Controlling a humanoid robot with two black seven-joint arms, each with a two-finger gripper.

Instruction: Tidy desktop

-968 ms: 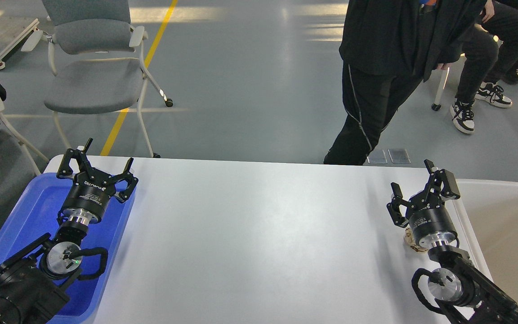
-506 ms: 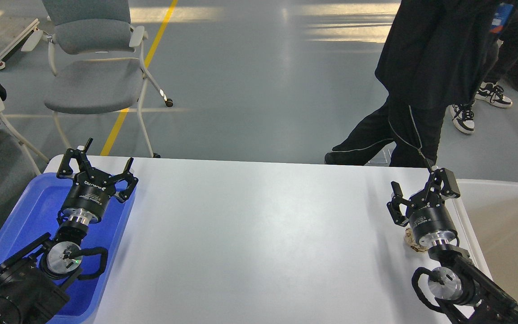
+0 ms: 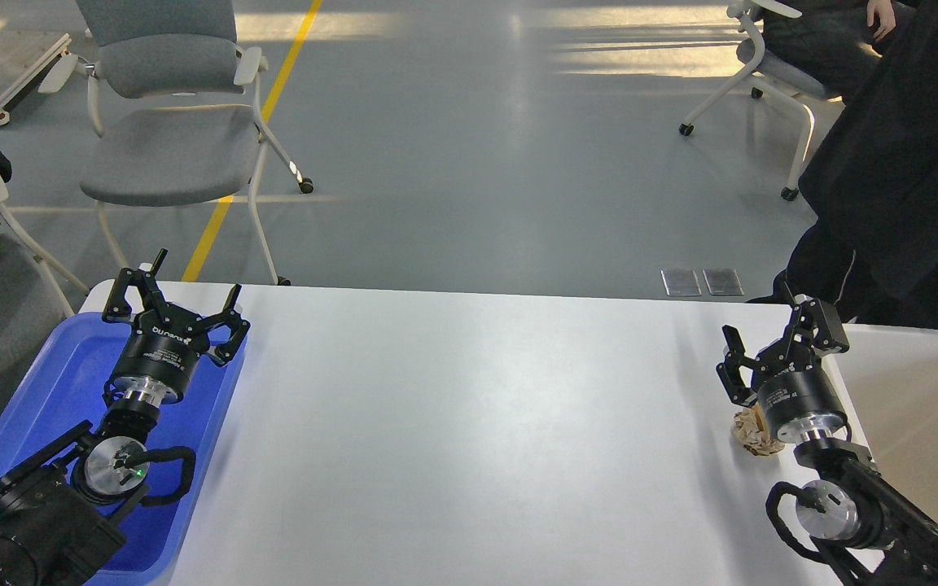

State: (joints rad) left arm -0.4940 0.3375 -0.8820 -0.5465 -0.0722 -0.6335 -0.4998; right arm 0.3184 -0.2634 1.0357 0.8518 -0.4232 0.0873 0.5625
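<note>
The desktop [image 3: 469, 423], a white table filling the lower frame, holds crumpled paper [image 3: 750, 435] at lower right. The right gripper [image 3: 778, 342], fingers spread and empty, should descend squarely over it; the left gripper [image 3: 176, 305] hovers spread too.

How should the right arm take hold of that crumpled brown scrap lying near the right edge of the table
Grip the crumpled scrap across its bunched middle, coming straight down from above. It lies low and loose on the desktop, so nothing sticks up to pinch from the side. The right gripper is open but its wrist partly covers the scrap, so it would likely need to pull back first, then set one of its fingers on each side.
</note>
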